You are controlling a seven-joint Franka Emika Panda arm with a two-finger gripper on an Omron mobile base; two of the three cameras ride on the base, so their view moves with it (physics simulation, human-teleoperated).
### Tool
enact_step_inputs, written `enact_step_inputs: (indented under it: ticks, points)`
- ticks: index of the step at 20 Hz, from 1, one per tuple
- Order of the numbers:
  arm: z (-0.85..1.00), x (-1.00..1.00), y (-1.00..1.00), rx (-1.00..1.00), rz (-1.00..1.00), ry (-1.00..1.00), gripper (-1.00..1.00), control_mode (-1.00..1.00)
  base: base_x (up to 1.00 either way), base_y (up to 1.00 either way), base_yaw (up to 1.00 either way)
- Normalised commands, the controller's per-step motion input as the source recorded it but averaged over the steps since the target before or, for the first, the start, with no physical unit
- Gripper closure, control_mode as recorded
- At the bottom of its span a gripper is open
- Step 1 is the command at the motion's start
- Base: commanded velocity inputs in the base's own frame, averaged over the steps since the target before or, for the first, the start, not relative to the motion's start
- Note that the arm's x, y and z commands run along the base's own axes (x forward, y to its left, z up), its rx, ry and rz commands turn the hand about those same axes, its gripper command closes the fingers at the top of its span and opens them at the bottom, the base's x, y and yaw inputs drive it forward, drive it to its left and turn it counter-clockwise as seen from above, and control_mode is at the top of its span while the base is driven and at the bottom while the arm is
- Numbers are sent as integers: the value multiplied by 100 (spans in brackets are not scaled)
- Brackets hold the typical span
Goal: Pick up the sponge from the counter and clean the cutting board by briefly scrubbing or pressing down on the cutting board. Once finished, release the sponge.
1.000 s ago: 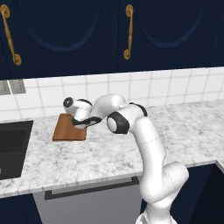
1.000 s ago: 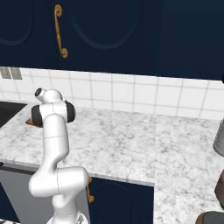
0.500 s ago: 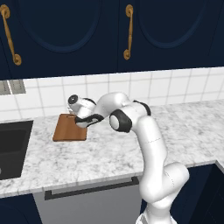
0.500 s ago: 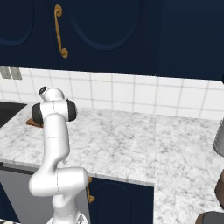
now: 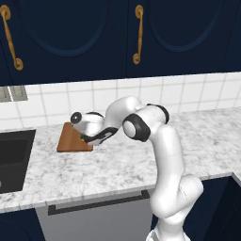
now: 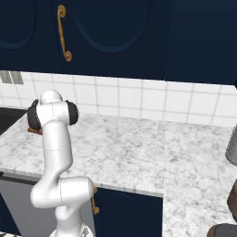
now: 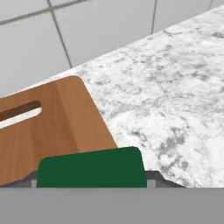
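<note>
The brown wooden cutting board lies on the white marble counter near the tiled wall; its handle slot shows in the hand view, where the cutting board fills the left. My gripper hangs low over the board's right edge, shut on the sponge. In the hand view the sponge's dark green top sits between the fingertips of my gripper, above the board's near corner. Whether the sponge touches the wood I cannot tell. A sliver of the cutting board peeks out behind the arm.
A black sink is set into the counter left of the board. Navy wall cabinets with brass handles hang overhead. A grey vessel stands at the far right of the counter. Open marble stretches right of the board.
The hand with the sponge has dipped slightly lower and to the right over the board's right edge. The grip on the sponge is unchanged, and the board has stayed put.
</note>
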Motion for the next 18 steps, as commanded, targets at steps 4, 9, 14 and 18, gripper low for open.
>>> enact_step_inputs:
  ticks: [4,9,14,18]
  points:
    - [-59,-100,-8,0,1,-24,100,-100,0,0,0]
    - [19,-71,-10,1,0,6,100,-100,0,0,0]
    - [100,-3,-41,9,0,13,100,-100,0,0,0]
    - [45,4,-30,3,-1,24,100,-100,0,0,0]
